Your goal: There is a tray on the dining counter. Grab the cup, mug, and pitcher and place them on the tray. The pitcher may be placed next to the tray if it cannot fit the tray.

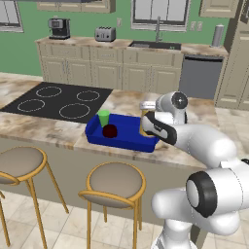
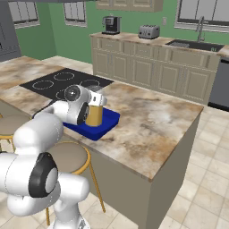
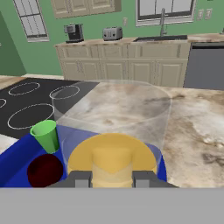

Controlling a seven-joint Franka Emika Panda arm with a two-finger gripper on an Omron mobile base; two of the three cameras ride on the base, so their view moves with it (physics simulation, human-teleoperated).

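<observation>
The jaws grip the pitcher [image 3: 112, 131] upright at the right end of the blue tray [image 1: 127, 138] on the surface, beside the cup [image 1: 103, 118] and mug [image 1: 110, 131].

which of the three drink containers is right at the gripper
The tall yellow-orange pitcher, between the gripper tips; the green cup and dark red mug sit apart on the tray.

On the dining counter [image 1: 58, 131], the tray [image 1: 127, 137] holds cup [image 1: 103, 117], mug [image 1: 110, 131] and pitcher [image 2: 95, 115].
</observation>
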